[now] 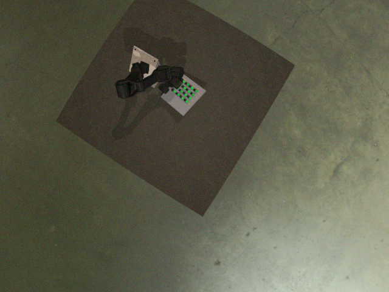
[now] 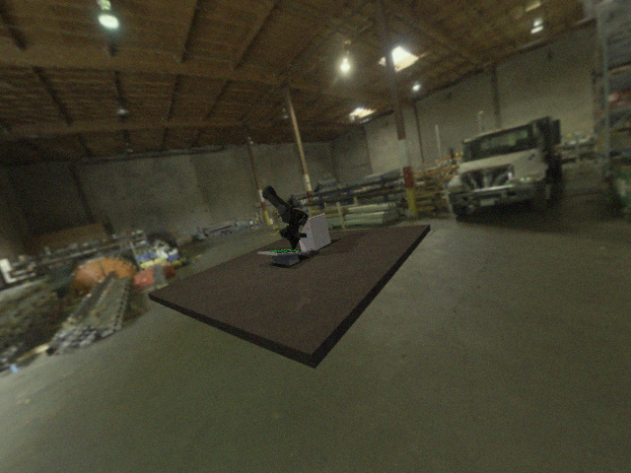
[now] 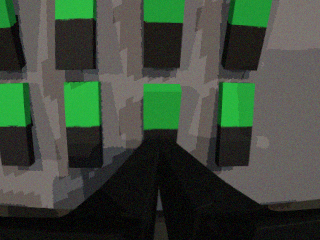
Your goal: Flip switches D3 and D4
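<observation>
Wrist view: clenched empty gripper (image 3: 159, 154) tips cover switch (image 3: 162, 108) dark half; green half visible.

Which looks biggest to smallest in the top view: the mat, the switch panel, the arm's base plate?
1. Mat, by far.
2. Switch panel.
3. Base plate, though the arm partly hides it, so this is unsure.
</observation>
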Robot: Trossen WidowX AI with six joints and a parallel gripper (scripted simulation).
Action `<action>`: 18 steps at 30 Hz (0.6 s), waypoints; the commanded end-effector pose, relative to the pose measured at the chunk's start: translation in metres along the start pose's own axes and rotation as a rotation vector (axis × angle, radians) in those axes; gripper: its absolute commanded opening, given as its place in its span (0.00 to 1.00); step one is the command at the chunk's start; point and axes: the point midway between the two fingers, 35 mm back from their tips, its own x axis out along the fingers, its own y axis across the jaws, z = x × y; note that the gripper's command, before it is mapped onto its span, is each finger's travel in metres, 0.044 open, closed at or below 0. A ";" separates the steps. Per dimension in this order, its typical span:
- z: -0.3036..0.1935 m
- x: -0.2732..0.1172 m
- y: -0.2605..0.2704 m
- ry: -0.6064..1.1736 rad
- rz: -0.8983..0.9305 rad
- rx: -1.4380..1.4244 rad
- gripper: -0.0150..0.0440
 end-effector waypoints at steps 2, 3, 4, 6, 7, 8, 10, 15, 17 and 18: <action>0.002 -0.015 0.003 0.008 0.008 -0.001 0.25; 0.002 -0.025 0.004 0.013 0.010 -0.002 0.25; 0.003 -0.036 0.004 0.018 0.010 -0.002 0.25; 0.002 -0.057 0.002 0.026 0.003 -0.003 0.25; 0.002 -0.063 0.001 0.027 0.000 -0.003 0.25; 0.002 -0.065 0.000 0.027 -0.001 -0.003 0.25; 0.002 -0.065 0.000 0.027 -0.001 -0.003 0.25; 0.002 -0.065 0.000 0.027 -0.001 -0.003 0.25; 0.003 -0.065 -0.005 0.028 -0.001 -0.003 0.25; 0.003 -0.065 -0.011 0.028 -0.001 -0.003 0.25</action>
